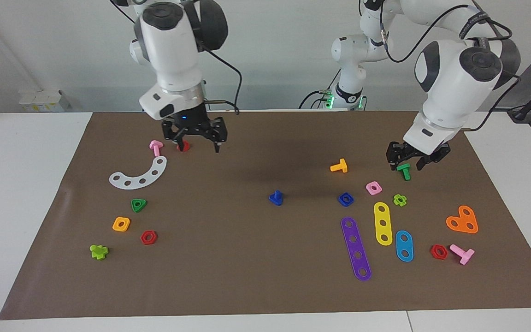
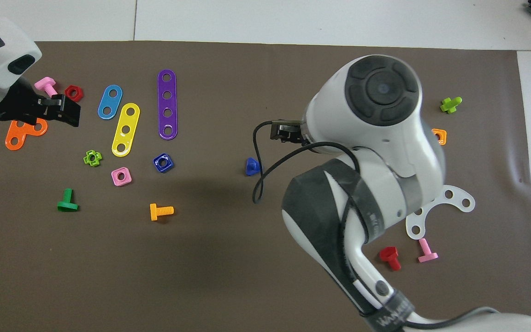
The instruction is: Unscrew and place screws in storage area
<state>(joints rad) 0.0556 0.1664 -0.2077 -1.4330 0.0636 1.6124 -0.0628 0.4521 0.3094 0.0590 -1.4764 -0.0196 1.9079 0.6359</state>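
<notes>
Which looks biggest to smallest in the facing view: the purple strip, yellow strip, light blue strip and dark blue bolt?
1. purple strip
2. yellow strip
3. light blue strip
4. dark blue bolt

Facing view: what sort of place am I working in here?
Probably a robotics lab bench: a white table under a brown paper mat, two Franka arms mounted at its edge, and plastic toy bolts, nuts and strips such as the dark blue bolt scattered about.

Dark blue bolt (image 1: 275, 198) stood head-down mid-mat (image 1: 247, 276); right gripper (image 1: 195, 146) spread wide, empty, high up near dark blue bolt; left gripper (image 1: 410, 164) over green bolt (image 1: 404, 171).
</notes>
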